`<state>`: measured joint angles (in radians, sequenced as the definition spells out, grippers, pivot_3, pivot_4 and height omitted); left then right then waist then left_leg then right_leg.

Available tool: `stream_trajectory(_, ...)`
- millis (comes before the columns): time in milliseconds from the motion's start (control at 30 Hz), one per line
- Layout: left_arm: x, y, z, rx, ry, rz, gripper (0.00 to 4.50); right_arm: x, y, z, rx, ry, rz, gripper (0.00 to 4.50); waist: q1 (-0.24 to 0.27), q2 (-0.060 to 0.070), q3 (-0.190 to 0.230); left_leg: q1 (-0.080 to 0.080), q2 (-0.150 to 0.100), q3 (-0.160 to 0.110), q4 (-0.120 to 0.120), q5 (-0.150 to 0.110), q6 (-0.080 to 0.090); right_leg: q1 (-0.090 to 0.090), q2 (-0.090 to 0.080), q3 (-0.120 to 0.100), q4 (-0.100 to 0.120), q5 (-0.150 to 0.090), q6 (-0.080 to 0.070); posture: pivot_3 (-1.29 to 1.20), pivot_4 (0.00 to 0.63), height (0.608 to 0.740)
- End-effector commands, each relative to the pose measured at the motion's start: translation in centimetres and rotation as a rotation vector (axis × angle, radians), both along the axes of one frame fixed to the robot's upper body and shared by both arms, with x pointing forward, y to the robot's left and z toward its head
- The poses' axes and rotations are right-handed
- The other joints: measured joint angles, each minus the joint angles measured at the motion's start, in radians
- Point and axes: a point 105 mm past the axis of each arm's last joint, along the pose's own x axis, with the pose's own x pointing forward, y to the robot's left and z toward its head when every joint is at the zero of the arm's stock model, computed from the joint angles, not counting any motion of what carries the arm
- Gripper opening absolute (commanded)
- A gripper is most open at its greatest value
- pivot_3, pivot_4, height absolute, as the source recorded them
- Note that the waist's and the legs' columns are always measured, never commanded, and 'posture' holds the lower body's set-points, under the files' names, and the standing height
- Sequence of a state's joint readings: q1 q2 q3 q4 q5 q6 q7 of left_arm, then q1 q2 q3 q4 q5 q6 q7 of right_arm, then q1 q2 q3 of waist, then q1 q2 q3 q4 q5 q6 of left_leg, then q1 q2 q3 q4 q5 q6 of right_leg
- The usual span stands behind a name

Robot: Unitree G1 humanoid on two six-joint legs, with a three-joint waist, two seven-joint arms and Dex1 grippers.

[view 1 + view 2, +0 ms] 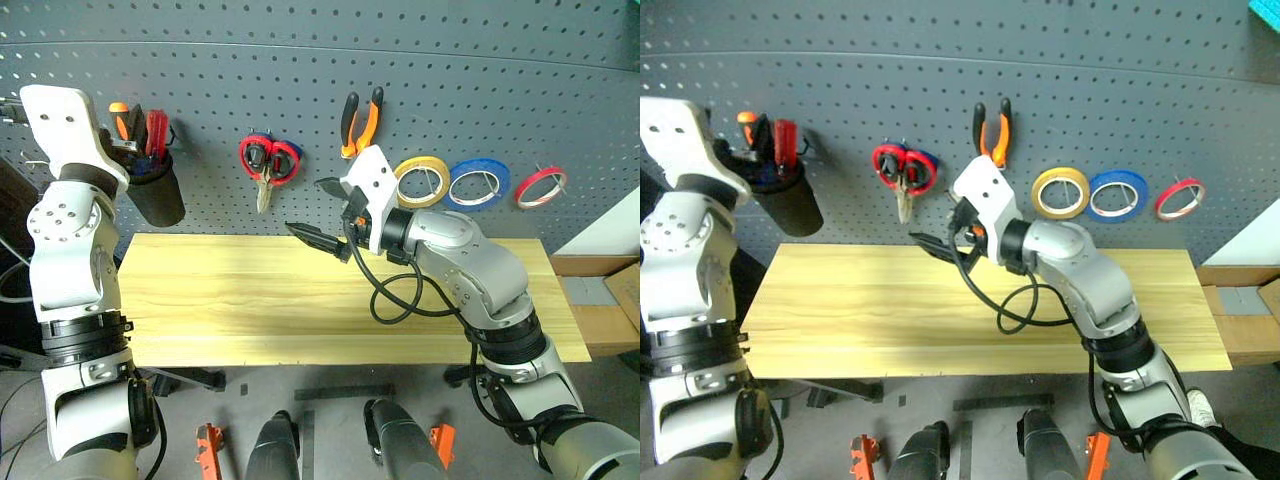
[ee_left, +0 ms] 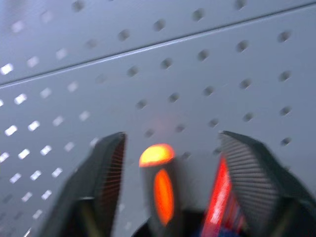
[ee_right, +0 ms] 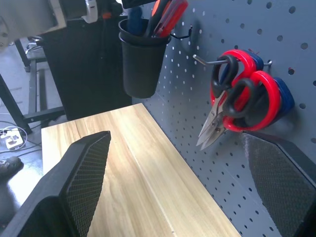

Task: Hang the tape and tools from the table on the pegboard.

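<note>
Left eye view puts the left gripper (image 2: 170,163) up at the black cup (image 1: 157,190) that hangs on the pegboard (image 1: 420,60), at about ten o'clock from the middle of the table (image 1: 250,300). In the left wrist view its two fingers (image 2: 98,182) stand spread with nothing between the pads; the orange screwdriver (image 2: 159,182) and a red handle (image 2: 219,192) rise from the cup just beyond them, so the gripper is released and empty. My reading is that the step in hand is the letting-go of a tool dropped into the cup; the slim blue handle (image 3: 136,14) glimpsed among the others in the right wrist view is likely the blue-handled screwdriver, its long axis near upright, handle up, tip down in the cup.

The right gripper (image 1: 320,215) hangs above the tabletop's middle with its jaws wide and empty, aimed toward nine o'clock.

On the board the pliers (image 1: 361,122) hang at twelve o'clock, handles up, nose down. The yellowish tape (image 1: 422,181) sits on its hook at about one o'clock, beside the blue tape roll (image 1: 478,183) and the red tape roll (image 1: 541,186). The red-handled scissors (image 1: 268,162) hang blades down at eleven o'clock.

Nothing lies on the wood, so the task looks nearly finished. The next move calls for drawing the left gripper straight back from the cup without snagging a handle.
</note>
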<state>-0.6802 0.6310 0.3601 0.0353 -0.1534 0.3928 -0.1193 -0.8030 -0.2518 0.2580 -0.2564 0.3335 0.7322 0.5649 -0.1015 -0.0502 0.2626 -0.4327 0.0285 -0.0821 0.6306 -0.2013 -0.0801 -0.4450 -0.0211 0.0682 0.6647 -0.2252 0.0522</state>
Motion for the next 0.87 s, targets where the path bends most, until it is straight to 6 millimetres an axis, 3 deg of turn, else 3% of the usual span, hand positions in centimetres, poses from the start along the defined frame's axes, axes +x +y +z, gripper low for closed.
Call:
stream_trajectory(33, -1.1, -1.0, 1.8, 0.045, -0.042, 0.038, 4.48, -0.4, -0.8, 1.5, 0.041, -0.065, -0.009, 4.5, -0.001, -0.003, -0.004, 0.0, 0.0, 0.0, 0.0, 0.001, 0.0, 0.0, 0.0, 0.0, 0.0, 0.001, 0.0, -0.1, 0.125, 0.74)
stream_trajectory(167, -2.2, -4.6, 0.8, 0.025, -0.064, -0.111, 4.48, 0.4, -3.5, 1.6, 0.123, -0.098, -0.135, 4.5, 0.005, -0.003, -0.038, 0.0, 0.0, 0.0, 0.0, 0.003, 0.0, 0.002, 0.0, 0.0, -0.002, 0.003, 0.001, -0.07, 0.095, 0.74)
stream_trajectory(333, -3.5, -7.3, -4.9, 0.028, 0.076, -0.229, 4.48, 1.8, -7.4, -1.2, 0.247, -0.046, -0.369, 4.5, 0.004, -0.001, -0.086, 0.004, 0.0, 0.001, -0.003, 0.003, 0.0, 0.003, 0.0, 0.001, -0.002, 0.003, 0.001, -0.06, 0.052, 0.74)
stream_trajectory(467, -4.6, -7.4, -9.6, -0.002, 0.18, -0.211, 4.48, 2.4, -10.2, -4.5, 0.247, -0.037, -0.538, 4.5, 0.001, 0.001, -0.107, 0.016, 0.0, 0.003, -0.002, 0.003, 0.0, 0.015, 0.001, 0.003, -0.003, 0.003, 0.001, -0.05, 0.025, 0.74)
stream_trajectory(633, -5.3, -5.6, -15.7, -0.093, 0.302, -0.142, 4.48, 3.0, -14.0, -9.2, 0.195, -0.042, -0.7, 4.5, -0.012, 0.011, -0.149, 0.037, 0.002, 0.003, -0.006, 0.004, 0.002, 0.042, 0.003, 0.002, -0.022, 0.003, -0.003, -0.05, 0.0, 0.74)
stream_trajectory(767, -5.7, -4.8, -18.5, -0.122, 0.335, -0.092, 4.48, 3.3, -16.8, -13.3, 0.108, -0.005, -0.784, 4.5, -0.014, 0.011, -0.17, 0.038, 0.002, 0.004, -0.003, 0.003, 0.001, 0.044, 0.002, 0.002, -0.024, 0.003, -0.002, -0.05, 0.0, 0.74)
stream_trajectory(867, -6.1, -4.9, -19.7, -0.076, 0.34, -0.081, 4.48, 3.6, -18.3, -15.0, 0.064, 0.003, -0.818, 4.5, -0.016, 0.012, -0.176, 0.04, 0.002, 0.004, -0.003, 0.003, 0.001, 0.046, 0.002, 0.003, -0.022, 0.003, -0.002, -0.05, 0.0, 0.74)
